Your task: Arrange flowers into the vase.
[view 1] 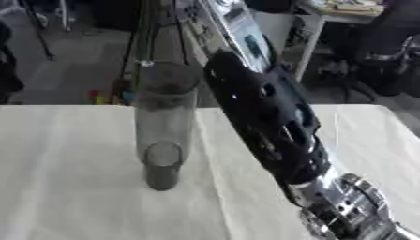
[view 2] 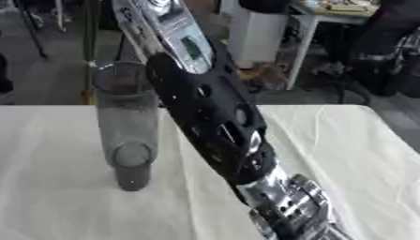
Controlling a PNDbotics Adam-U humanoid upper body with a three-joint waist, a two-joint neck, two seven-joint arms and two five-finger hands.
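Note:
A tall clear glass vase (view 1: 167,123) stands upright on the white-clothed table (view 1: 74,187), left of centre. Thin dark green stems (view 1: 147,33) come down from the top edge to the vase's rim; their upper ends and any blooms are cut off by the frame. My right arm (view 1: 266,122) rises from the lower right corner, crosses just right of the vase and leaves through the top edge, so the right hand is out of sight. The left hand shows in neither view.
The table's far edge (view 1: 65,106) runs behind the vase, with floor, cables and small coloured items beyond it. A white cabinet (view 2: 262,33) and dark furniture stand at the back right. Bare cloth lies left of and in front of the vase.

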